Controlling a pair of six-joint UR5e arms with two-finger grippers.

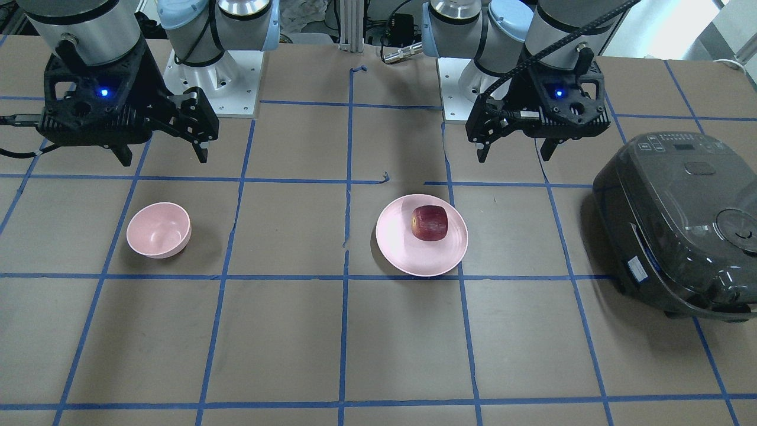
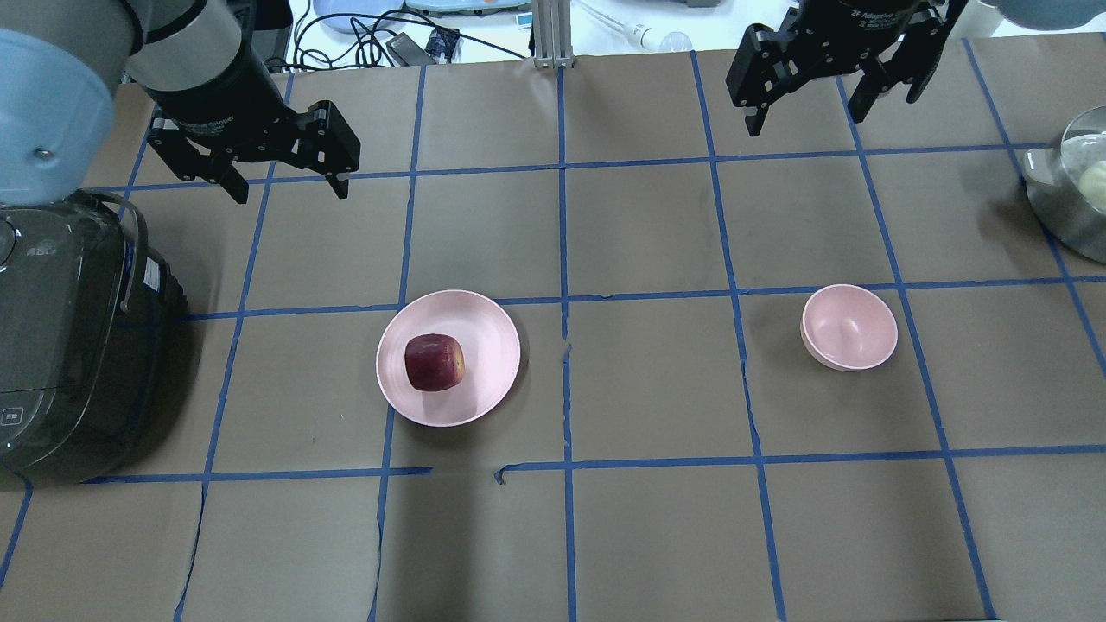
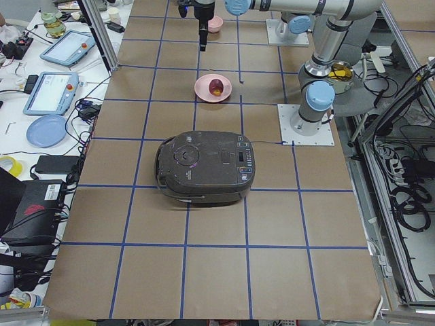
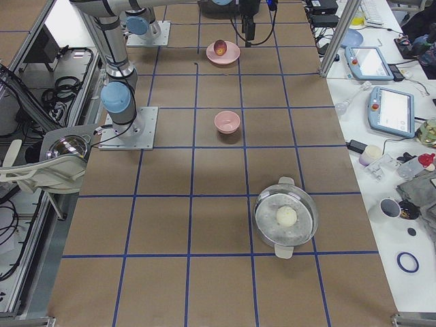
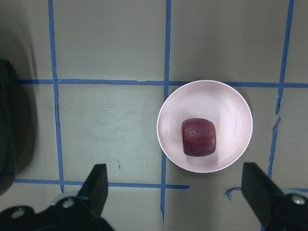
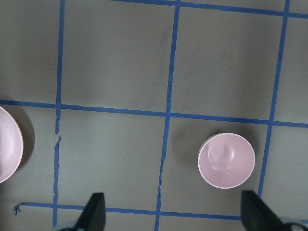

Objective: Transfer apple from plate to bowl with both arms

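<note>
The dark red apple lies on the flat pink plate near the table's middle. The small pink bowl stands empty on the robot's right side. My left gripper hangs open and empty above the table, beyond the plate and toward the cooker's side. Its wrist view shows the apple on the plate between the open fingers. My right gripper hangs open and empty, beyond the bowl.
A dark grey rice cooker stands at the robot's far left, close to the left arm. A steel pot with a pale round thing inside stands at the far right. Blue tape lines grid the brown table.
</note>
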